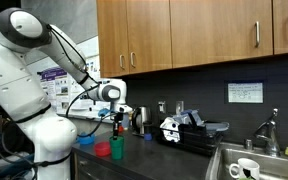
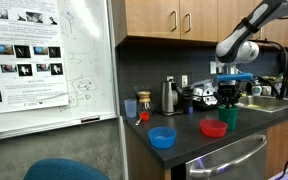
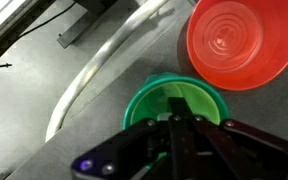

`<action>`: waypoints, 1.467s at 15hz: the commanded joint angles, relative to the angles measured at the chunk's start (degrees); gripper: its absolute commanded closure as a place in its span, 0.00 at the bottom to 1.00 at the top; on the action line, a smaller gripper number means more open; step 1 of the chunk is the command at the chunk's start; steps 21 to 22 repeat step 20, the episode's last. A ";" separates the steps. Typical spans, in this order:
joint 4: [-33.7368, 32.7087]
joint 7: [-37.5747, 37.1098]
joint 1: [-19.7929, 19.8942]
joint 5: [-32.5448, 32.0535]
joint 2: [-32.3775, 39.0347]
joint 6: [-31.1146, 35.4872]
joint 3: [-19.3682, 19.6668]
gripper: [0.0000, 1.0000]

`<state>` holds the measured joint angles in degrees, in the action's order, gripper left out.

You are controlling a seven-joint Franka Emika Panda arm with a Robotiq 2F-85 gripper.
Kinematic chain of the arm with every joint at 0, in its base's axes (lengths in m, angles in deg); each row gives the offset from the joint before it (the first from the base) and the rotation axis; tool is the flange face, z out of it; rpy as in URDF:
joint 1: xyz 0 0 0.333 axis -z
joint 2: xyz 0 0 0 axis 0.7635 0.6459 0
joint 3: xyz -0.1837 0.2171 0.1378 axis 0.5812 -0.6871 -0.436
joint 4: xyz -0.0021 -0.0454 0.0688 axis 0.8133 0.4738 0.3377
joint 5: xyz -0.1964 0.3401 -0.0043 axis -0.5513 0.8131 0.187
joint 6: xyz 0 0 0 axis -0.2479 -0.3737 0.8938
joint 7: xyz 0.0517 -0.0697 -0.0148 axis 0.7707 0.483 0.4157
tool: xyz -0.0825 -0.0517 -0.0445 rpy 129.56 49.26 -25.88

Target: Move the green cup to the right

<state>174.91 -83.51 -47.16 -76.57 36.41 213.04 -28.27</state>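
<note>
- Dark countertop (image 2: 189, 145), wooden cabinets (image 1: 184, 30) above, whiteboard (image 2: 74, 60) upper left, poster print too small to read.
- Green cup (image 3: 159, 100) mid-frame, just beside red bowl (image 3: 239, 40).
- Gripper (image 3: 172, 120) over its mouth, fingers drawn together; can't tell if it's gripping.
</note>
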 commanded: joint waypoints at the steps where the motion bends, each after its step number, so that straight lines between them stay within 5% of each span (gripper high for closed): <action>1: 1.05 -1.66 0.01 0.25 -5.29 -0.97 -0.82 1.00; 6: 0.53 -3.70 -1.61 -0.35 -13.15 -5.35 -4.28 1.00; 12: -3.64 3.02 -9.01 0.14 -16.69 -11.45 -8.29 1.00; 13: -4.25 4.70 -10.32 0.24 -16.69 -11.70 -8.80 0.97; 14: -4.58 6.26 -11.35 0.38 -16.73 -11.68 -9.13 0.81; 18: -5.31 12.35 -14.00 0.49 -16.85 -11.19 -10.09 0.59; 19: -4.58 9.83 -12.47 0.54 -16.81 -10.43 -10.67 0.77; 22: -4.67 10.75 -12.91 0.52 -16.84 -10.42 -10.74 0.70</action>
